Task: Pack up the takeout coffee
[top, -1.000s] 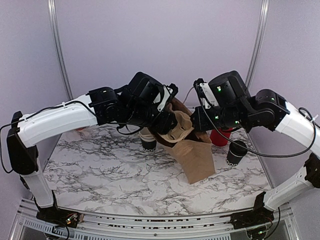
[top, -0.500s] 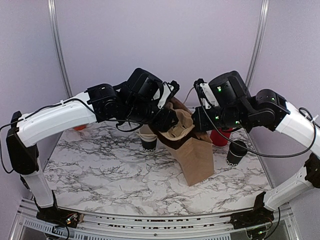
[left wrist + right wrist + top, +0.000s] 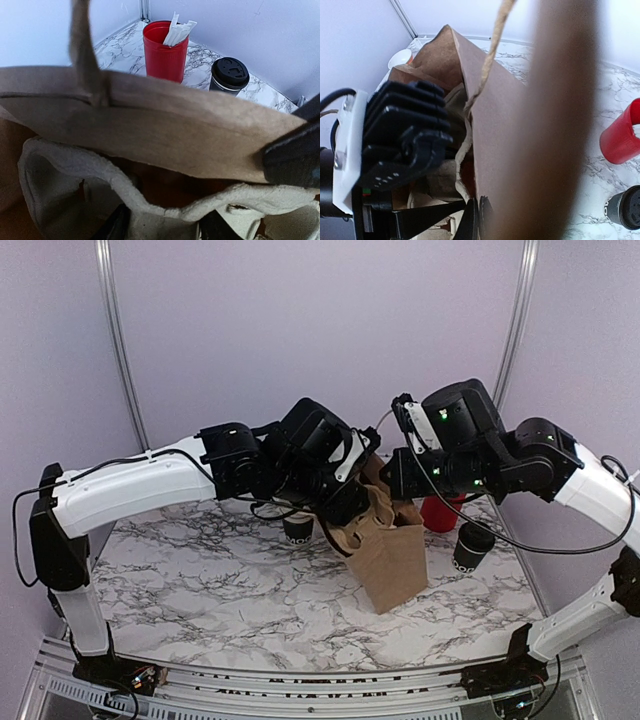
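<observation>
Standing on the desk [image 3: 200, 580], the paper bag [image 3: 395, 565] has its rim pinched by the right gripper [image 3: 477, 220]. The left gripper [image 3: 165, 222] clasps the pulp carrier [image 3: 75, 165] in its mouth, probably best eased down level. The takeout coffee [image 3: 229, 75] stands outside.

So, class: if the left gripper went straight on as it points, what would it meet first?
Probably the paper bag's wall, just beyond the pulp carrier the left gripper holds; depth is unclear.
</observation>
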